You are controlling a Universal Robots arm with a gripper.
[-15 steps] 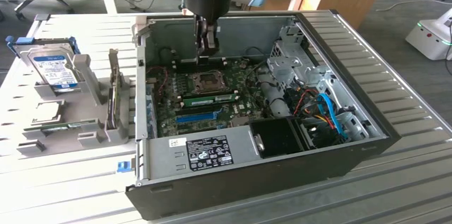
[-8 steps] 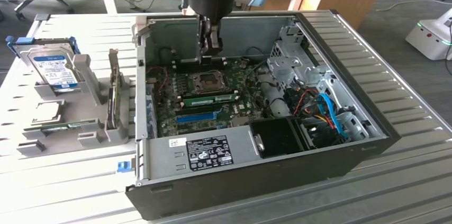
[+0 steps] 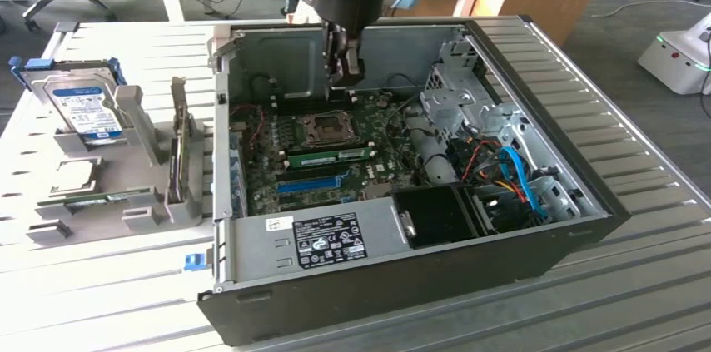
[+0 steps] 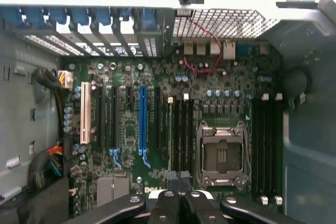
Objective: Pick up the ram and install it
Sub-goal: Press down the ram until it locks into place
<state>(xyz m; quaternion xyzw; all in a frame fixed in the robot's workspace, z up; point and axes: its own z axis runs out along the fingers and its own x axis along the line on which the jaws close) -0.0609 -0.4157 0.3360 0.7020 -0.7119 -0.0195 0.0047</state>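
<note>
- Green ram [image 3: 325,154] sits seated in a slot on the motherboard [image 3: 333,161], inside the open computer case [image 3: 534,235].
- Gripper [image 3: 345,76] hangs above the board, jaws clenched, holding nothing.

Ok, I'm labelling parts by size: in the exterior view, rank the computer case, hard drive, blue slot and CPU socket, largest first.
1. computer case
2. hard drive
3. blue slot and CPU socket: too alike to rank, since the slot is longer and the socket wider.
</note>
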